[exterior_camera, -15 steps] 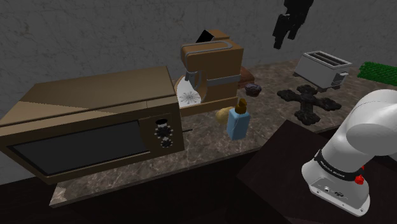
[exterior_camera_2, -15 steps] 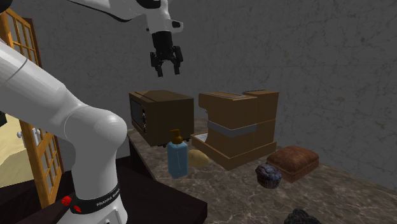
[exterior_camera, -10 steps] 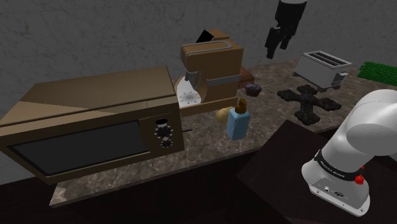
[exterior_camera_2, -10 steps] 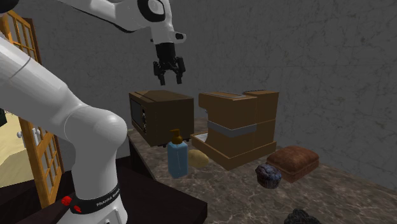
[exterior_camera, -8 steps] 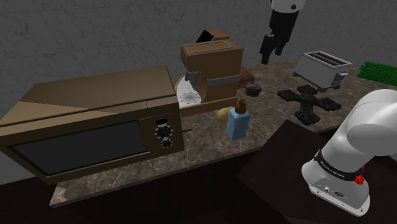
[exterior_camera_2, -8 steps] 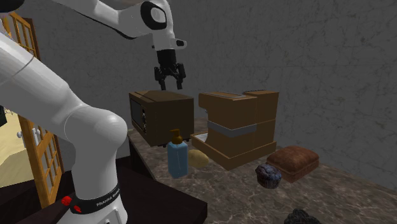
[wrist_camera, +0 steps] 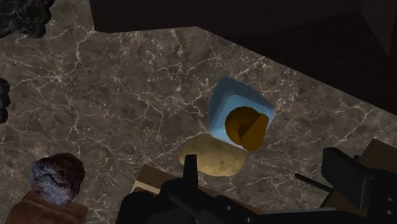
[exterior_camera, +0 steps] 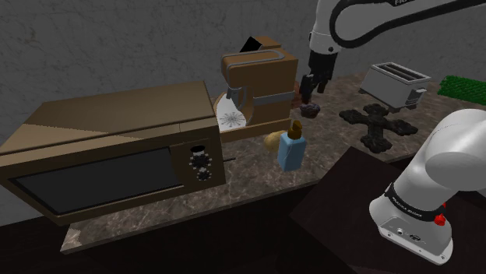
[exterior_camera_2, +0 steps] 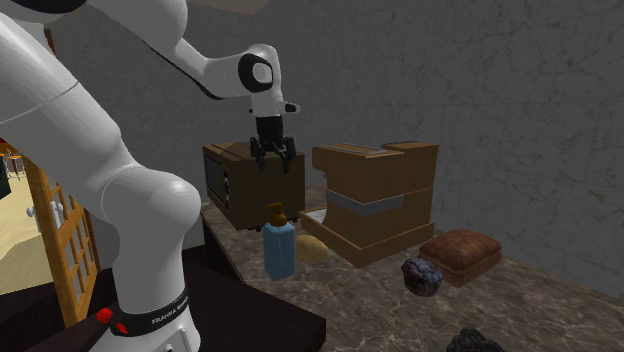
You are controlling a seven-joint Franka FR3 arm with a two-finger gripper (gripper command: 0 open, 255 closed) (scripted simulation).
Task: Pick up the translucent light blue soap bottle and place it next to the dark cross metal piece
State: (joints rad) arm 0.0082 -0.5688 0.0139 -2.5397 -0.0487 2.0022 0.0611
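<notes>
Descending from high above, the claw (exterior_camera_2: 271, 153) is closing in over the soap bottle (exterior_camera_2: 279, 245), jaws apart, nothing grasped yet.

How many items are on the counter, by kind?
Appliances: 3 (microwave, coffee machine, toaster)
Food: 3 (potato, muffin, loaf)
Soap bottle: 1
Dark cross piece: 1
Green object: 1
Total: 9

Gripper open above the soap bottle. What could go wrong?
The yellowish lump sits close beside the soap bottle; a finger of the gripper may land on it. The bottle is tall with a pump top, so an off-centre squeeze might tip it. The muffin lies toward the cross piece: carry high.
</notes>
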